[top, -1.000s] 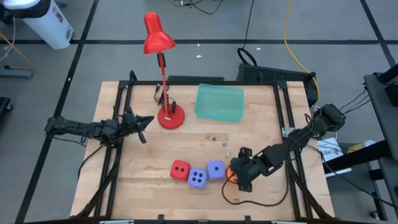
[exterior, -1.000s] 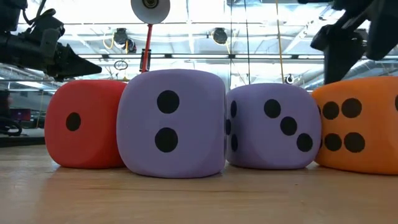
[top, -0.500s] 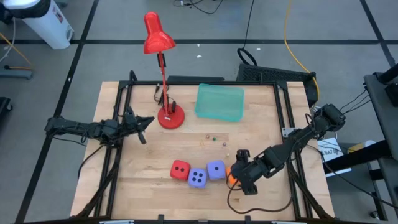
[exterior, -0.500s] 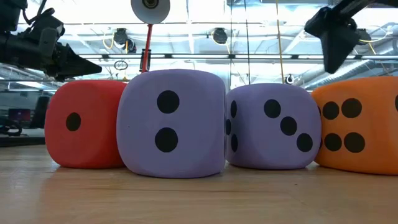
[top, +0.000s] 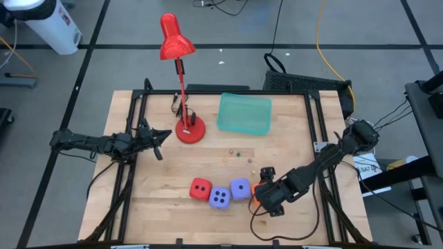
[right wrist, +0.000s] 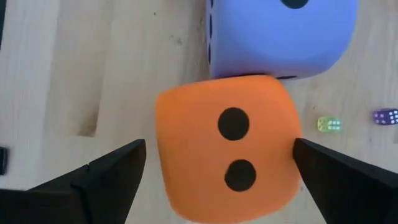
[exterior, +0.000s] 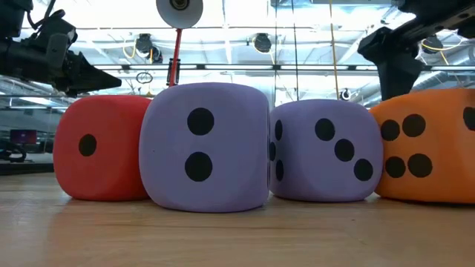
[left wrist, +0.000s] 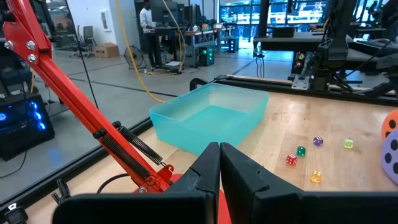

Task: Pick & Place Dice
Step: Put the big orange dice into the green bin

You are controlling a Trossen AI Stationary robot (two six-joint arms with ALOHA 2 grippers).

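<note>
— Where is there free room around the dice?

— The wooden table (top: 159,187) lies bare between the red desk lamp (top: 181,83) and the row of dice. The soft red cube die (top: 201,188), front lavender die (top: 220,198) and rear lavender die (top: 240,188) touch in a line; the orange die (right wrist: 227,155) ends it, farthest from the lamp, touching the rear lavender one.

— And the grippers?

— The right gripper (right wrist: 217,180) is spread wide, straddling the orange die, whose two-pip face points up at it. The left gripper (left wrist: 220,163) is pressed together just beside the lamp base; a teal plastic tray (left wrist: 211,118) and tiny coloured dice (left wrist: 301,151) lie beyond.
</note>
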